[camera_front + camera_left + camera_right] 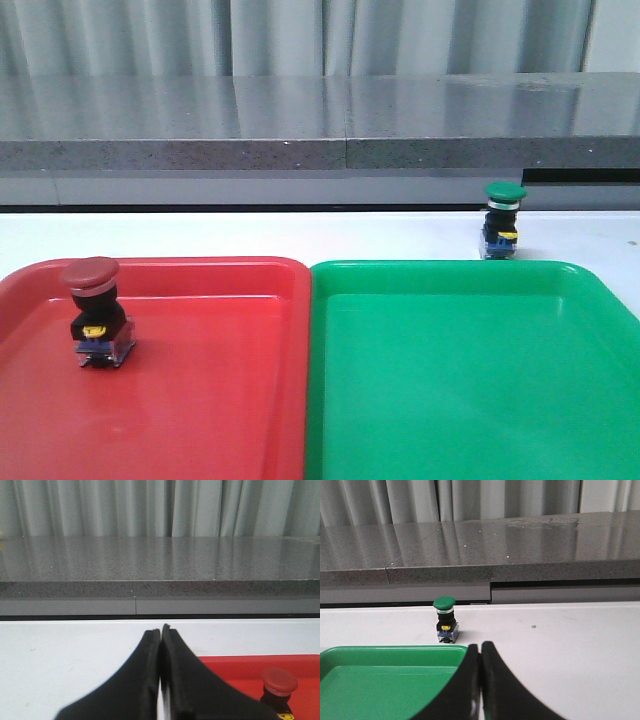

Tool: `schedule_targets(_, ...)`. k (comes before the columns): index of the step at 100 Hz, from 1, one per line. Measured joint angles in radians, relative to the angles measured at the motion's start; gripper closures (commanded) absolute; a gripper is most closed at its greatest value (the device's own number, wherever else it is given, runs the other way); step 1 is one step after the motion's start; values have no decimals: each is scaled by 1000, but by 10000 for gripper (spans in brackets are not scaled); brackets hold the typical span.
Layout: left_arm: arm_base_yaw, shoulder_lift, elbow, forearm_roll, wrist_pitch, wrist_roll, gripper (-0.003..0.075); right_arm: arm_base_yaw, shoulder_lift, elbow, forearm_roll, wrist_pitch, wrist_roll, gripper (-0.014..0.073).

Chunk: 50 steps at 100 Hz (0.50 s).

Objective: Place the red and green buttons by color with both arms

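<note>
The red button [94, 312] stands upright inside the red tray [200, 400], near its far left; its cap also shows in the left wrist view [280, 681]. The green button [502, 219] stands upright on the white table just behind the green tray [470, 400], near its far right corner; it shows in the right wrist view [445, 620] too. My left gripper [161, 628] is shut and empty, left of the red tray. My right gripper [480, 645] is shut and empty, at the green tray's far right corner [395, 652], short of the green button. Neither gripper shows in the front view.
The two trays lie side by side and fill the near part of the white table [300, 235]. A grey stone ledge [320, 120] runs along the back, with a curtain behind it.
</note>
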Motion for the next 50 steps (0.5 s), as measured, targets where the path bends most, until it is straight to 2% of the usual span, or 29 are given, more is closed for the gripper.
schedule_targets(24, 0, 0, 0, 0, 0, 0, 739, 0, 0, -20, -2, -100, 0, 655)
schedule_targets(37, 0, 0, 0, 0, 0, 0, 739, 0, 27, -141, 0, -7, 0, 655)
schedule_targets(50, 0, 0, 0, 0, 1, 0, 739, 0, 157, -332, 12, 141, 0, 655)
